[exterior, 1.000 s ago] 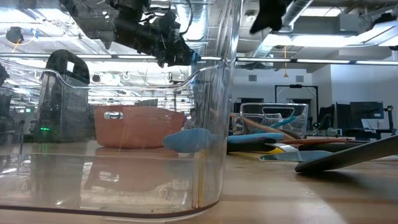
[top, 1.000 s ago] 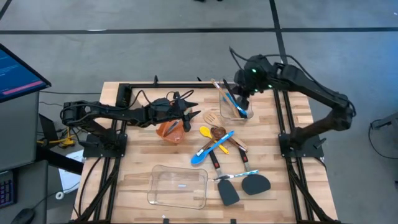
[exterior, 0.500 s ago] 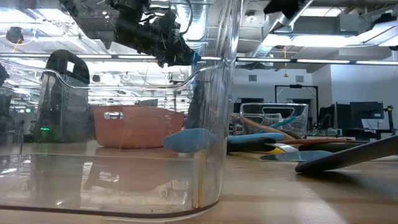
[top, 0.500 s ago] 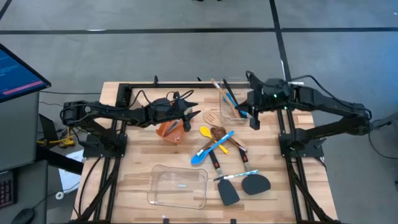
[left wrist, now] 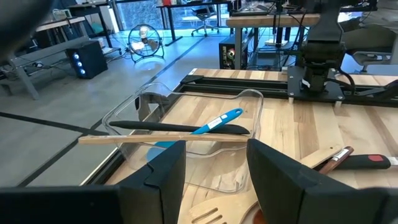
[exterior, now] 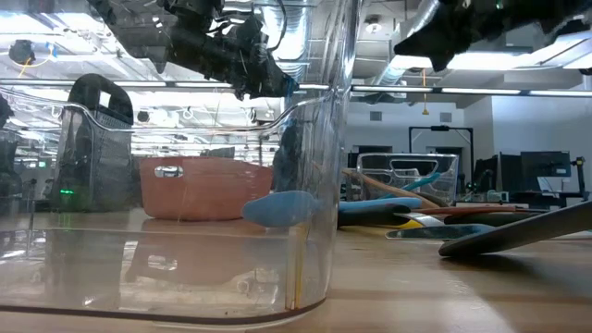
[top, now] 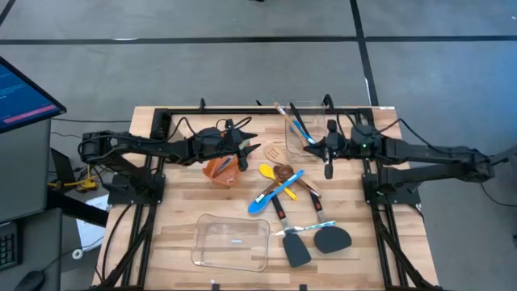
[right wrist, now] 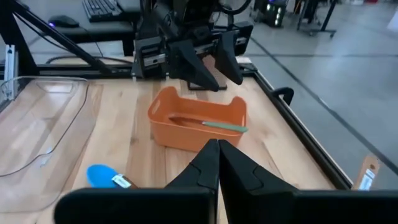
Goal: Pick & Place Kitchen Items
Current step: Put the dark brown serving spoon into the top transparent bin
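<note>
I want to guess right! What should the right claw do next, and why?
Probably open and swing toward the blue spoon. The right claw is shut on nothing and hangs beside the loose utensils in mid-table, and those are not yet put away.

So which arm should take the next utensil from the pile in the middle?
Probably the right. Its gripper, fingers shut and empty, hangs beside the clear container, next to the pile around the blue spoon. The left gripper hovers open over the orange bin.
</note>
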Robot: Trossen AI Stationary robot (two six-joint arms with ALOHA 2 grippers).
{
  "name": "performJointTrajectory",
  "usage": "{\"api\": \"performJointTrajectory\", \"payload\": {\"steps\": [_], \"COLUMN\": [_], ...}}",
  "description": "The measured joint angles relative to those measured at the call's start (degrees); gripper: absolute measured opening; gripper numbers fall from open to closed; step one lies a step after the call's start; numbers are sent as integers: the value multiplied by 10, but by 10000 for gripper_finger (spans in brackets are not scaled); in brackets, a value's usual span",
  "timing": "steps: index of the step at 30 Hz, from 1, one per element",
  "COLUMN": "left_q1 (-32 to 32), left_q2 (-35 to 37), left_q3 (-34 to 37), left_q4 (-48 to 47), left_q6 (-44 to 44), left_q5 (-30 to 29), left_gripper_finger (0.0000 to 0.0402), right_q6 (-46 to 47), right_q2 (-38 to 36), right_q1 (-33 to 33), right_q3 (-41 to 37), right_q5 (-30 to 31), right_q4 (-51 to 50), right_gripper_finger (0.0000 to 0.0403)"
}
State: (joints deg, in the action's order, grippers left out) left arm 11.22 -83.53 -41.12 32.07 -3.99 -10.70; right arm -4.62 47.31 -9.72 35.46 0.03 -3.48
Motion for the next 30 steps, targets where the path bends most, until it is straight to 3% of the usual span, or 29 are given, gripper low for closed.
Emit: {"api": "performJointTrajectory", "payload": {"steps": [5, 30], "left_q1": [0, 0], "left_q2": [0, 0], "left_q3": [0, 0], "left_q4": [2, 14], "left_q6": [0, 0], "left_q5": [0, -1], "left_gripper_finger": [156, 156], "right_q6": [-2, -14], "right_q2": [-11, -12], "right_q1": [0, 0], "right_q3": [-51, -76], "right_q5": [-1, -2], "right_q4": [64, 39], "right_gripper_finger": [0, 1]}}
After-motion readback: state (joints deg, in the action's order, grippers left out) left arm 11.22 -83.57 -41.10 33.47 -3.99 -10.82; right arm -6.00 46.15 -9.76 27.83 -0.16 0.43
